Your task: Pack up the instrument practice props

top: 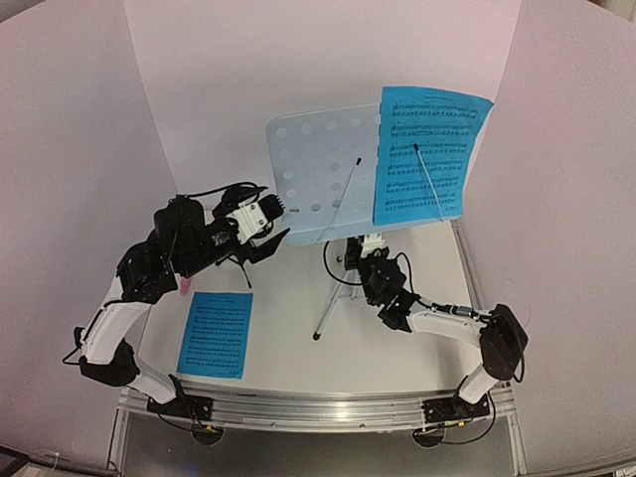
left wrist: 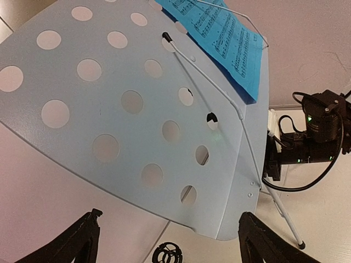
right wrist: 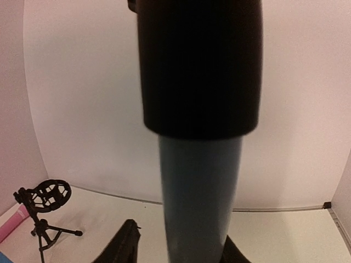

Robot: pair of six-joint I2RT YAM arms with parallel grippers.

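Note:
The pale perforated music stand [top: 316, 169] stands mid-table on a silver tripod [top: 333, 298], with one blue sheet-music page [top: 429, 159] on its right half. A second blue page [top: 216, 333] lies flat at the front left. My left gripper [top: 276, 238] is open and empty, its jaws just below the desk's lower edge [left wrist: 137, 109]. My right gripper [top: 361, 250] is open with the stand's grey pole [right wrist: 200, 197] between its fingers; a gap shows on the left side. The black tripod mic stand [right wrist: 46, 211] and the pink microphone [right wrist: 13, 222] sit on the left.
White walls enclose the table at the back and both sides. The right arm [left wrist: 312, 137] shows behind the desk in the left wrist view. A tripod leg [left wrist: 285, 213] reaches toward the table front. The mic stand's ring mount [left wrist: 166, 255] lies under my left gripper.

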